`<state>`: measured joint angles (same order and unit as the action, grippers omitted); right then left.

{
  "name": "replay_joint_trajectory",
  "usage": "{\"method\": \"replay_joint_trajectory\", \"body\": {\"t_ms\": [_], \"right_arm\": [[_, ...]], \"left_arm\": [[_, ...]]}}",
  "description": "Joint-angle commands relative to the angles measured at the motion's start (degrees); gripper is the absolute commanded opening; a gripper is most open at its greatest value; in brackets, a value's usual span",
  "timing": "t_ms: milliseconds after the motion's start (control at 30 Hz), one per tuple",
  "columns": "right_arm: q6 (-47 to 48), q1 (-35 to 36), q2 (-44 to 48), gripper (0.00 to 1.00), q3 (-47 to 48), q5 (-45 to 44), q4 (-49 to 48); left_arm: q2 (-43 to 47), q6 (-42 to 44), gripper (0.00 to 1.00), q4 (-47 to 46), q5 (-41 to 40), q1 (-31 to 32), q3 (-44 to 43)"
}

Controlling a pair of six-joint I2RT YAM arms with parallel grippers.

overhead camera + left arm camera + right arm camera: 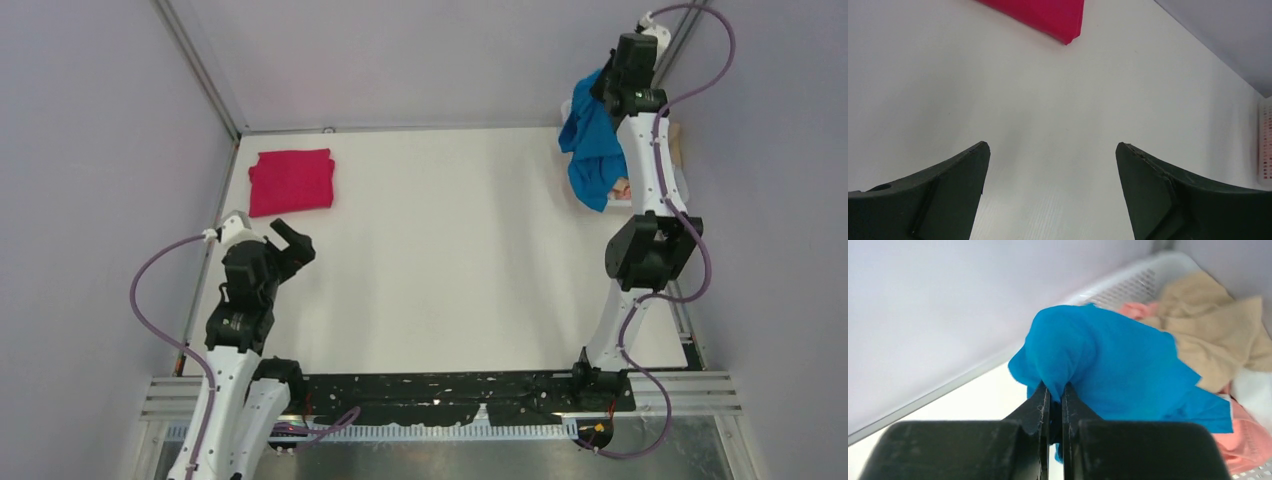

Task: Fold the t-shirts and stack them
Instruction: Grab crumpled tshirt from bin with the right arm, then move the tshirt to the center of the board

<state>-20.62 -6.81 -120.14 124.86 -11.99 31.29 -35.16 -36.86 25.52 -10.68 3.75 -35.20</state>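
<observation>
The right gripper (1054, 392) pinches the blue shirt (1108, 360) over the basket (1128, 287) at the far right corner of the table (450, 260); I'd lift it clear before swinging inward. The red shirt (290, 181) lies folded at the far left corner, with the left gripper (1051, 146) spread wide.

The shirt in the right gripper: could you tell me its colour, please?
Plain bright blue; the shirt shows best in the right wrist view.

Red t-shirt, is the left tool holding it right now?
No, the left tool is open and empty, with the folded red t-shirt lying apart beyond its tips.
</observation>
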Motion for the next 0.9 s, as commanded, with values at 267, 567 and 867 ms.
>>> {"method": "replay_joint_trajectory", "body": {"t_ms": [267,567,867], "right_arm": [[8.6,31.8,26.5,0.05,1.6,13.2,-10.9],[10.7,38.2,34.9,0.06,-20.3,8.3,-11.8],[0.5,35.7,48.6,0.85,-69.6,-6.6,-22.7]], "left_arm": [[9.7,0.2,0.99,1.4,1.1,0.3,1.6],[13.5,-2.4,0.99,8.2,-1.7,0.2,0.7],[16.1,-6.0,0.99,11.4,-4.0,0.2,2.2]]}}
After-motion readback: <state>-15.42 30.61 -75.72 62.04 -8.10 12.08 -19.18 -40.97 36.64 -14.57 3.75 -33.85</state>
